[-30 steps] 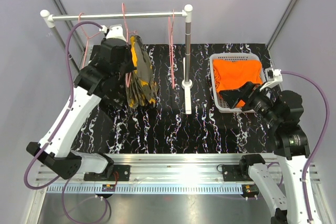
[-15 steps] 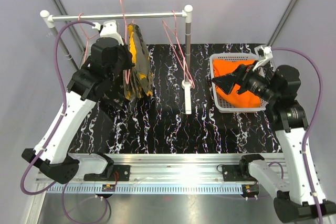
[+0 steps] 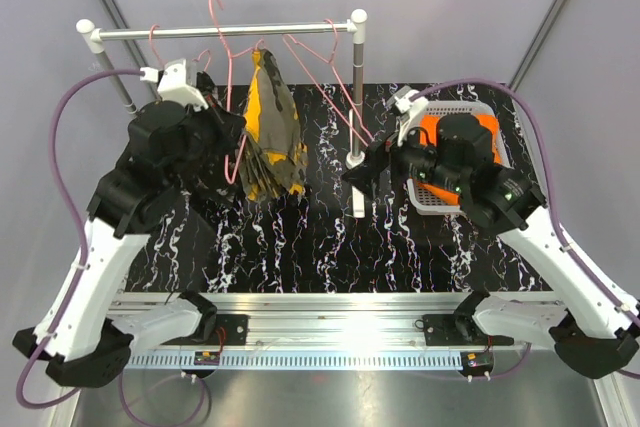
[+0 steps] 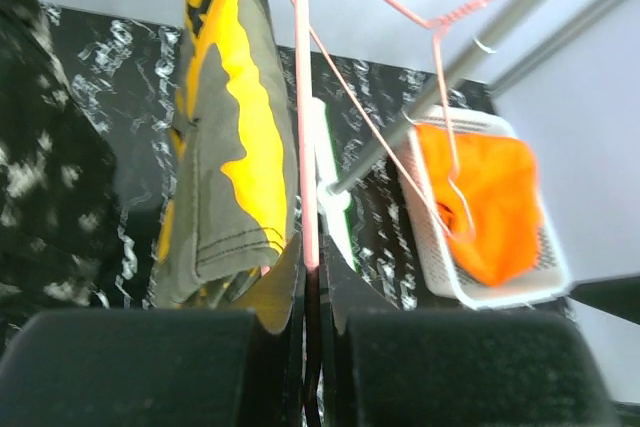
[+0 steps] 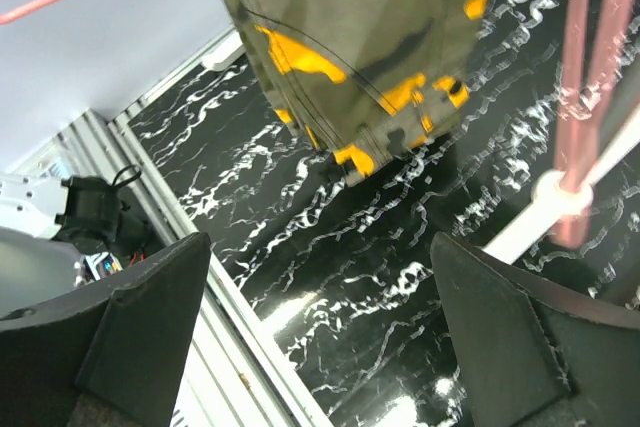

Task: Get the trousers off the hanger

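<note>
**Camouflage trousers** [image 3: 270,132]: olive pair with yellow patches, folded over a pink wire hanger [image 3: 236,97] that is lifted off the rail [image 3: 220,31]. It hangs clear of the worktop [image 3: 330,247], tilted, at the left centre of the rack.

**Left gripper** [image 4: 308,282]: fingers [image 4: 280,297] together, clamped on the hanger's long straight wire. In the left wrist view the cloth lies just left of that wire. Its lower hem ends right above the left-hand fingertip; whether it touches cannot be told.

**Right gripper** [image 5: 320,247]: fingers [image 5: 150,317] wide apart, holding nothing. It sits high over the worktop, near the white post [image 3: 357,77]. In the right wrist view the camouflage hem hangs ahead of and above the gap between the fingers, apart from both.

**Orange trousers** [image 3: 487,137]: plain bright pair lying in the white basket [image 3: 428,199] on the right of the worktop, partly hidden by the right arm and well apart from both grippers.

**Empty hanger** [image 3: 325,62]: pink wire, on the rail beside the post, swung askew.

**Dark white-flecked mass** [image 4: 45,177]: blurred, at the left edge of the left wrist view, just beside the camouflage pair. It appears to be cloth, but this is not certain.
</note>
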